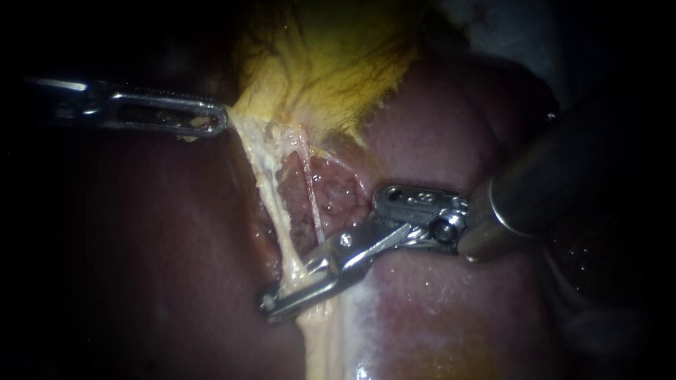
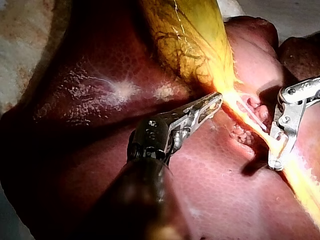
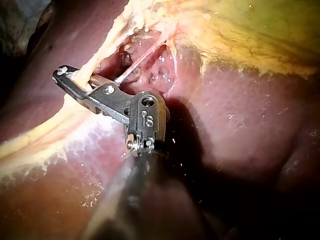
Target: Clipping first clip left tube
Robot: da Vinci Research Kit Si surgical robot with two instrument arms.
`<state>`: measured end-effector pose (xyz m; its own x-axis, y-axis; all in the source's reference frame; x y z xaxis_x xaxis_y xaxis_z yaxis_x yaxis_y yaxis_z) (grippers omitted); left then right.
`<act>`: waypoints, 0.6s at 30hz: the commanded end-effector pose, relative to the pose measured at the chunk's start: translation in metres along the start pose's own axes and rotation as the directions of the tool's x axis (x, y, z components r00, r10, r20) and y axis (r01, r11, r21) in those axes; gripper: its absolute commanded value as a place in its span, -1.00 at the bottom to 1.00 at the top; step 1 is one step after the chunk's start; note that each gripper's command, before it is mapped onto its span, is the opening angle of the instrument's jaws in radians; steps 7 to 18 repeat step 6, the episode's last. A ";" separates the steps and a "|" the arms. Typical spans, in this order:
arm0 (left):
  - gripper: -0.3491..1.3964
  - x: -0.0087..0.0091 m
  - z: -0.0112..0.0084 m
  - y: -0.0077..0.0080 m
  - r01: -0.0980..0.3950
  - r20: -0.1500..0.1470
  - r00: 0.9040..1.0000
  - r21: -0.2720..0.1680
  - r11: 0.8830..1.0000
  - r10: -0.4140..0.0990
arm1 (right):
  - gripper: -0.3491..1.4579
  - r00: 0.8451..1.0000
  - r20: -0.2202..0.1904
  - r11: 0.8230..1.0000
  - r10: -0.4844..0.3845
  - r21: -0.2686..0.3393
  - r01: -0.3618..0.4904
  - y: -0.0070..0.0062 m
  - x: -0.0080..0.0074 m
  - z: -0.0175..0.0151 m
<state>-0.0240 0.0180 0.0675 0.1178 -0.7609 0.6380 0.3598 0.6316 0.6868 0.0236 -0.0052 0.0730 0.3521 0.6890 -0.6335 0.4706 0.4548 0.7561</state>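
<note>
Jaws of right instrument are clamped across left tube low down, one jaw each side, both touching it, tips just poking past its far edge. That tube's the thicker pale strand, running from the gallbladder neck down to the jaws, then on below them as a pale band over the liver. Now the left instrument: comes in level from the side, jaws together, pinching the gallbladder's lower edge right where the tube starts, strand taut.

Room: btw the two tubes there's a narrow window of raw pinkish bed. The right tube, much thinner, ends up just beside the hinge end of the upper jaw; touching or not, can't tell. Outer side of the left tube is bare liver, open ground. Opposite side is crowded, w/ the right instrument's wrist and thick shaft taking most of the space. The two sets of jaws sit well apart, nearly the whole tube between them. From the right wrist cam, the jaw tip sticks clear beyond the strand w/ liver under it.

Count: 2 instruments, 2 tubes, 1 gallbladder, 1 liver. One pair of jaws on a tube, the left one.
</note>
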 end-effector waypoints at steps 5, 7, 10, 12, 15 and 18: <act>-1.00 0.0000 0.0000 0.0000 0.000 0.000 1.000 0.000 1.000 0.000 | -1.00 1.000 -0.001 1.000 0.000 -0.001 0.000 0.0002 0.0000 -0.0002; -1.00 0.0000 0.0000 0.0000 0.000 0.000 1.000 0.000 1.000 0.000 | -1.00 1.000 -0.001 1.000 0.000 0.000 0.000 0.0002 0.0000 -0.0003; -1.00 0.0000 0.0000 0.0000 0.000 0.000 1.000 0.000 1.000 0.000 | -1.00 1.000 -0.001 1.000 0.000 0.000 0.000 0.0002 0.0000 -0.0003; -1.00 0.0000 0.0000 0.0000 0.000 0.000 1.000 0.000 1.000 0.000 | -1.00 1.000 -0.001 1.000 0.000 0.000 0.000 0.0002 0.0000 -0.0003; -1.00 0.0000 0.0000 0.0000 0.000 0.000 1.000 0.000 1.000 0.000 | -1.00 1.000 -0.001 1.000 0.000 0.000 0.000 0.0002 0.0000 -0.0003; -1.00 0.0000 0.0000 0.0000 0.000 0.000 1.000 0.000 1.000 0.000 | -1.00 1.000 -0.001 1.000 0.000 0.000 0.000 0.0002 0.0000 -0.0003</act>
